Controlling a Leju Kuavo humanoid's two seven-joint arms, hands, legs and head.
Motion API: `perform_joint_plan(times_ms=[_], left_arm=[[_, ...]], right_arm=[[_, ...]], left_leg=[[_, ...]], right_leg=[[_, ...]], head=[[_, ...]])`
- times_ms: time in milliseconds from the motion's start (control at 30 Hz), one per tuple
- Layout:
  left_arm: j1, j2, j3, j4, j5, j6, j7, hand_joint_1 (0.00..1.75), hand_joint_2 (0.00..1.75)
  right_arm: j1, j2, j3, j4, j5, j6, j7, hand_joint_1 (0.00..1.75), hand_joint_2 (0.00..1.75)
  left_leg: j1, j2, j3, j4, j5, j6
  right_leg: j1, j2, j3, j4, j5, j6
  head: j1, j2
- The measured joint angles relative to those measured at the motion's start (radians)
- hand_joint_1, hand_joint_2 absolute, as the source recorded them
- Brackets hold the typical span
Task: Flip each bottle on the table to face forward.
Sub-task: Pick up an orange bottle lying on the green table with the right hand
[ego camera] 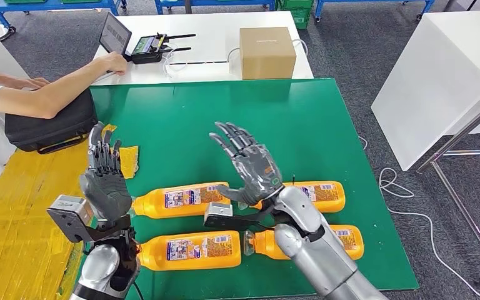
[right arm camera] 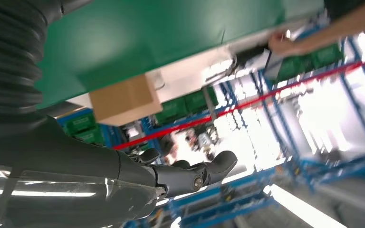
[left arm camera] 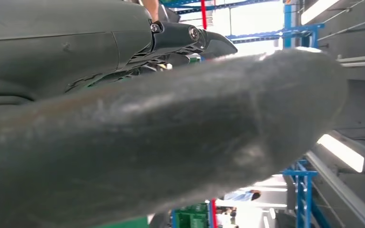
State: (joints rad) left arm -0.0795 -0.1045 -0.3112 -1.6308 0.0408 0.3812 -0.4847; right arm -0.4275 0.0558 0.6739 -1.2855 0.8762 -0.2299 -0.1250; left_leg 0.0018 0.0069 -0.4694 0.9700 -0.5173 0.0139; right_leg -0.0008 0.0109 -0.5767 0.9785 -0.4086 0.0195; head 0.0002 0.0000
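Note:
Several orange bottles lie on their sides on the green table (ego camera: 225, 112), in two rows. The far-left bottle (ego camera: 181, 199) and the near-left bottle (ego camera: 190, 250) show their printed labels. The far-right bottle (ego camera: 322, 195) and the near-right bottle (ego camera: 344, 240) are partly hidden by my right arm. My left hand (ego camera: 104, 175) is raised at the table's left edge, fingers spread and upright, holding nothing; its thumb (left arm camera: 171, 137) looms close in the left wrist view. My right hand (ego camera: 250, 164) hovers above the far row, fingers (right arm camera: 190, 175) spread, empty.
A cardboard box (ego camera: 267, 52) stands on a white table behind the green one, also seen as the box (right arm camera: 123, 99) in the right wrist view. A person's arm (ego camera: 56, 87) rests over a black case (ego camera: 50, 128) at the far left. Yellow sheeting (ego camera: 19, 219) covers the left.

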Motion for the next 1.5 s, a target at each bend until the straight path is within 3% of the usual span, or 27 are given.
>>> perform_joint_plan(times_ms=[300, 433, 933, 1500], left_arm=[[-0.017, 0.000, 0.037, 0.006, -0.010, -0.067, -0.050, 0.00, 0.00], [-0.019, 0.001, 0.046, 0.006, -0.015, -0.081, -0.053, 0.00, 1.75], [-0.076, 0.000, 0.046, 0.048, -0.035, -0.121, -0.061, 0.00, 1.75], [-0.112, -0.010, 0.011, 0.093, -0.017, -0.139, -0.065, 0.00, 1.75]], right_arm=[[-0.111, 0.045, 0.095, 0.173, -0.038, 0.066, 0.014, 0.00, 1.75], [-0.134, 0.061, 0.113, 0.218, -0.045, 0.076, 0.016, 0.00, 1.75], [-0.186, 0.182, 0.164, 0.491, -0.130, 0.084, -0.014, 0.00, 1.75], [-0.222, 0.238, 0.164, 0.731, -0.164, 0.066, 0.030, 0.00, 1.75]], left_leg=[[0.000, 0.000, -0.001, 0.000, 0.000, 0.000], [0.000, 0.000, -0.001, 0.000, 0.000, 0.000], [0.000, 0.000, 0.000, 0.000, 0.000, 0.000], [0.000, 0.000, 0.000, 0.000, 0.000, 0.000]], right_leg=[[0.000, 0.000, 0.000, 0.000, 0.000, 0.000], [0.000, 0.000, 0.000, 0.000, 0.000, 0.000], [0.000, 0.000, -0.001, 0.000, 0.000, 0.000], [0.000, 0.000, -0.001, 0.000, 0.000, 0.000]], head=[[0.000, 0.000], [0.000, 0.000], [0.000, 0.000], [0.000, 0.000]])
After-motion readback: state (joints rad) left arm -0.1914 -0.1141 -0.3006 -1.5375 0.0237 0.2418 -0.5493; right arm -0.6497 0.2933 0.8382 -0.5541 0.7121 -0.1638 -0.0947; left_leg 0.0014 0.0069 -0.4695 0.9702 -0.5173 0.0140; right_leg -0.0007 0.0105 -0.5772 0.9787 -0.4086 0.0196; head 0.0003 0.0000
